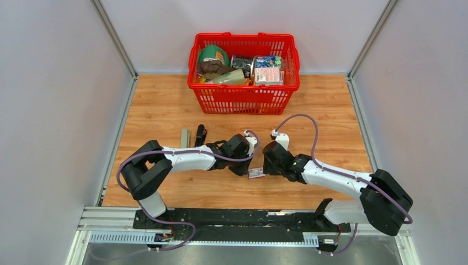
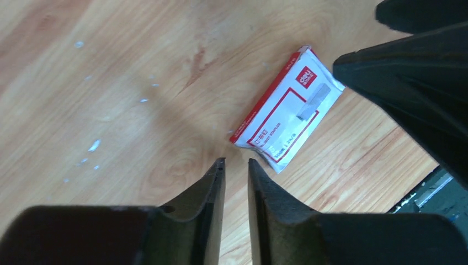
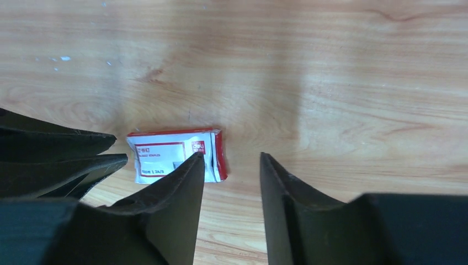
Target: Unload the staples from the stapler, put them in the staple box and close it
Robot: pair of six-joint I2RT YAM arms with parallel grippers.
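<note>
The stapler, small and black, lies on the wooden table behind my left arm. A thin grey strip lies just left of it; I cannot tell whether it is the staples. Neither shows in the wrist views. My left gripper hovers low over the wood, open by a narrow gap with nothing between the fingers. My right gripper faces it from the right, open wider and empty. Between them lies a small red-and-white printed box, flat on the table and held by neither gripper.
A red basket full of groceries stands at the back centre. Grey walls close in the table on the left, right and back. In the left wrist view the right gripper's dark fingers fill the upper right.
</note>
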